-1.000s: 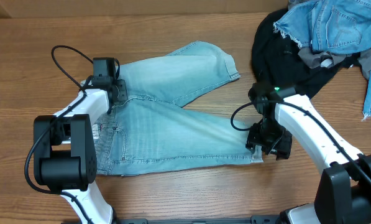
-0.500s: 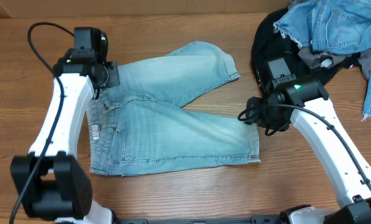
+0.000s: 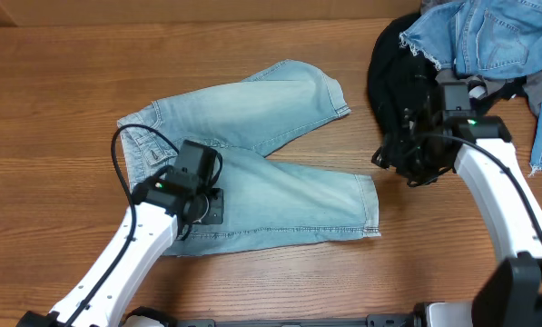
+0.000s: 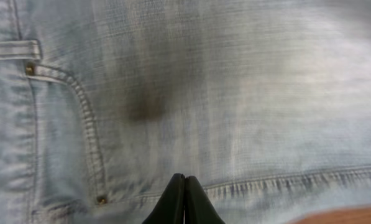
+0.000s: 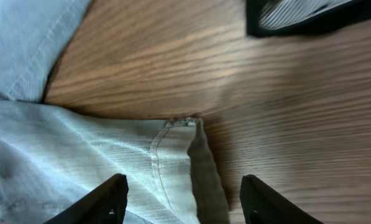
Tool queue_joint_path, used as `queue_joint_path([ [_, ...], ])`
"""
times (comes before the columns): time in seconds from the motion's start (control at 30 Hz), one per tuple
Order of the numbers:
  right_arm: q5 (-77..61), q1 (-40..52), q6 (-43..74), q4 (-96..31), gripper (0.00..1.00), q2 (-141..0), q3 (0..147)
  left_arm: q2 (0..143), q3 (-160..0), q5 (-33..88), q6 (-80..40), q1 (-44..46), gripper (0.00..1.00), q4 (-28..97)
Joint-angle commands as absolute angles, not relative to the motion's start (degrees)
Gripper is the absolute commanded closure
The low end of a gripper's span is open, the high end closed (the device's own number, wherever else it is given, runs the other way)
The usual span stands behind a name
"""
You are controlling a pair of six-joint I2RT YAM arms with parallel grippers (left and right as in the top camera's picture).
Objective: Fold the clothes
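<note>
The pale light-blue denim trousers (image 3: 271,182) lie spread flat on the wooden table, with one leg angled to the upper right and the other running right. My left gripper (image 3: 205,195) is shut and empty, hovering over the trousers' pocket area; the left wrist view shows its closed fingertips (image 4: 185,200) above the pocket seam (image 4: 89,149). My right gripper (image 3: 393,159) is open and empty, just right of the lower leg's hem. In the right wrist view its fingers (image 5: 185,202) straddle the hem corner (image 5: 182,146) from above without touching it.
A pile of other clothes sits at the back right: a frayed mid-blue denim piece (image 3: 479,36) on top of a black garment (image 3: 393,68) and a grey one (image 3: 452,86). The black garment's edge (image 5: 309,15) shows in the right wrist view. Bare wooden table (image 3: 53,109) surrounds the trousers.
My left arm swung from the trousers' upper-left waistband corner down to the pocket area. My right arm rose and shifted up, away from the lower hem toward the pile.
</note>
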State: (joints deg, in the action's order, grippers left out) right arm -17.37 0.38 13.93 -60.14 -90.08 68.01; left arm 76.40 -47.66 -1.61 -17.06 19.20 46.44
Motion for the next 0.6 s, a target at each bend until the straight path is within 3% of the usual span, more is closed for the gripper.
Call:
queue_joint_path([
  [0.0, -23.33, 0.25, 13.08, -60.82, 0.38, -94.67, 67.83, 77.47, -42.57, -3.60, -22.04, 19.49, 0.96, 41.95],
  [0.37, -27.66, 0.25, 12.99, -61.32, 0.39, -102.72, 67.81, 86.83, -38.57, -3.57, -29.89, 19.53, 0.96, 41.17],
  [0.57, -37.19, 0.30, 11.44, -52.40, 0.38, -102.89, 67.81, 88.77, -38.52, -3.60, -32.40, 19.53, 0.96, 46.13],
])
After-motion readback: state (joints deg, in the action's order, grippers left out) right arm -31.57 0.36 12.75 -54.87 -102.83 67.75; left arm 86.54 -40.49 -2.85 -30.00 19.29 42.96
